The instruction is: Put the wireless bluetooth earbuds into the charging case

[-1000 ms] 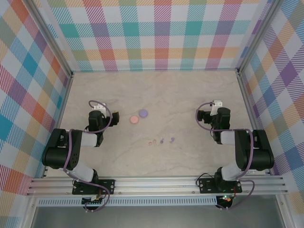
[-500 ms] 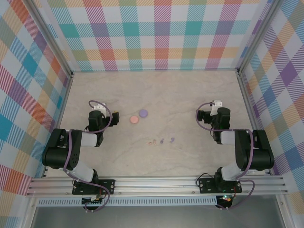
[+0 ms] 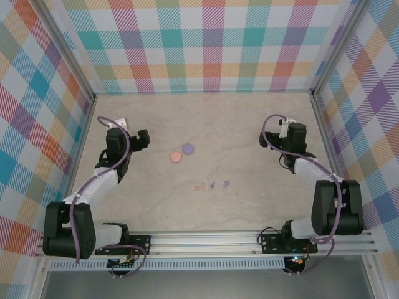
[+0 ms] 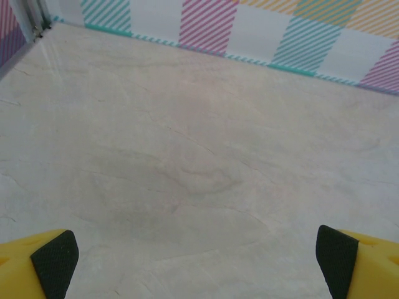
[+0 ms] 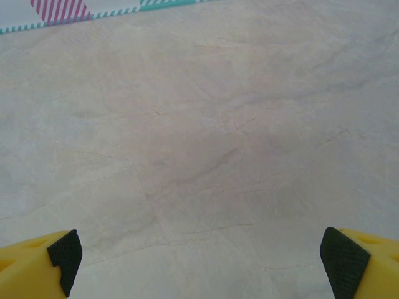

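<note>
The left gripper (image 4: 196, 255) is hanging released, jaws spread wide with nothing between them, and is facing the far wall (image 4: 206, 25) over bare table (image 4: 199, 156). The right gripper (image 5: 202, 254) is doing the same on its side, equally empty. The earbuds (image 3: 212, 184) are lying between the two arms, nearer than both grippers, in a short row running left to right. The pink case (image 3: 176, 157) and lilac case (image 3: 187, 148) are sitting just beyond them, closer to the left gripper. The lilac end of the row is lying slightly closer to the right gripper.
</note>
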